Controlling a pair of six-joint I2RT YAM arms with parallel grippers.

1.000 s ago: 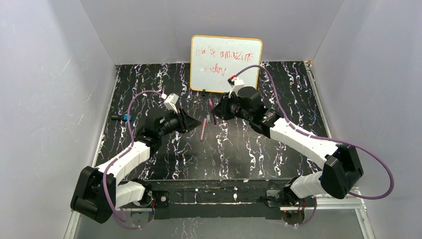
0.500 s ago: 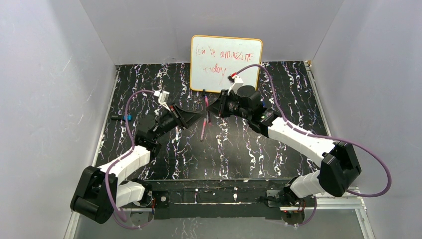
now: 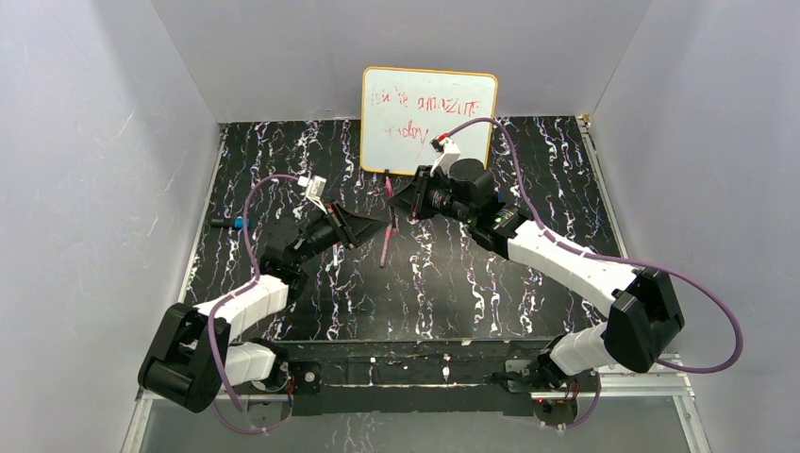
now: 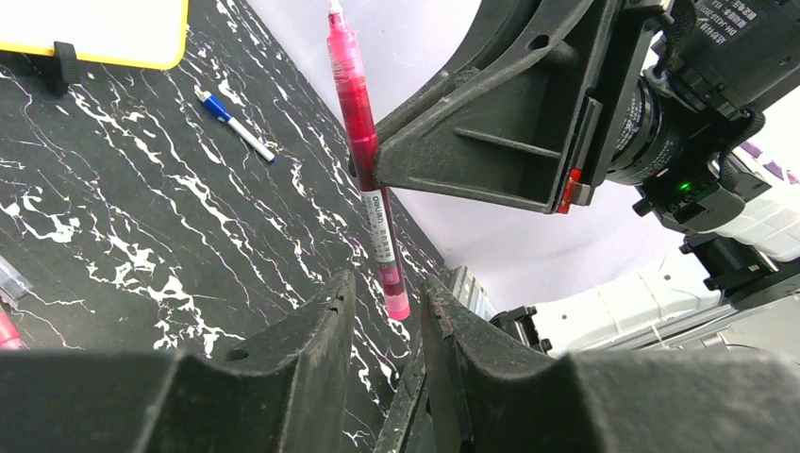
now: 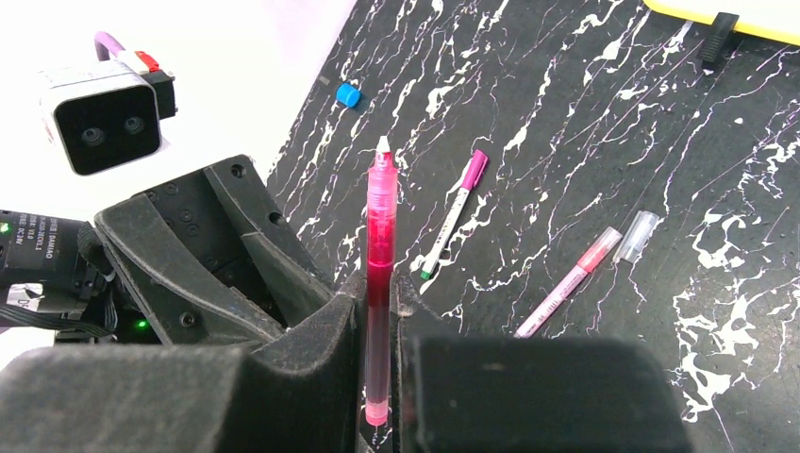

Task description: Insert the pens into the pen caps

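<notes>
Pink pen [image 3: 390, 206] hangs in the air just in front of the whiteboard [image 3: 429, 104], pinched by the right claw [image 3: 396, 209], with the left claw [image 3: 375, 226] close at its tail.

Left wrist: the left jaws stand apart around the pen's blunt end, gripping nothing.

Right wrist: the right jaws are clenched mid-barrel, nib bare. A clear cap [image 5: 639, 236] lies on the surface [image 5: 566, 113] out from the whiteboard, just beside a second pen [image 5: 566, 288].

The left claw had best close on the tail without nudging it, then the right claw can let go.
</notes>
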